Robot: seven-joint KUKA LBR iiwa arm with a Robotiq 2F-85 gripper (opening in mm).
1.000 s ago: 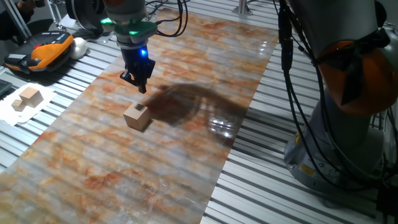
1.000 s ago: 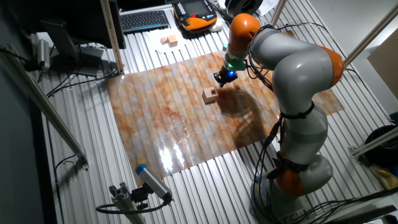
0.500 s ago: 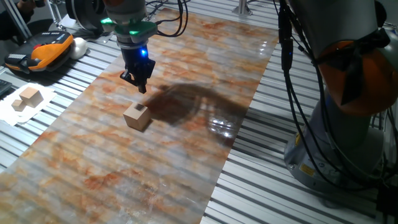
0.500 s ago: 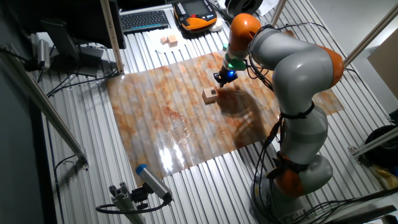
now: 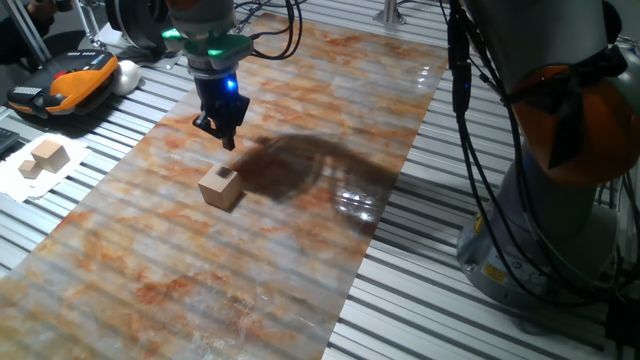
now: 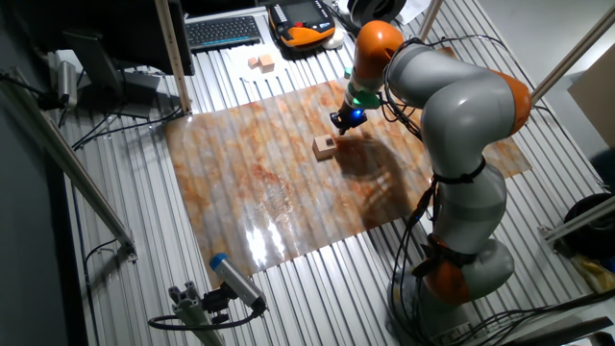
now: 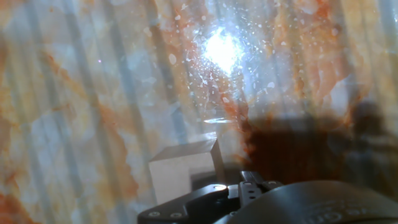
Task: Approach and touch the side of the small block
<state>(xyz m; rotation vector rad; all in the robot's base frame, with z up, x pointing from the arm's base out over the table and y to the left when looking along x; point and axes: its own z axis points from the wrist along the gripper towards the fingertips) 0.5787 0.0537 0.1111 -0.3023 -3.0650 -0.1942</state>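
The small block (image 5: pixel 220 186) was seen resting on the marbled orange sheet (image 5: pixel 300 90) spread over the worktop (image 5: pixel 430 290), toward the sheet's left side in one fixed view. The gripper (image 5: pixel 223 135) was held just beyond the block, above it and apart from it, with nothing gripped. The fingers appeared close together, and they were fully shut. In the hand view the block (image 7: pixel 185 170) lay near the bottom edge.
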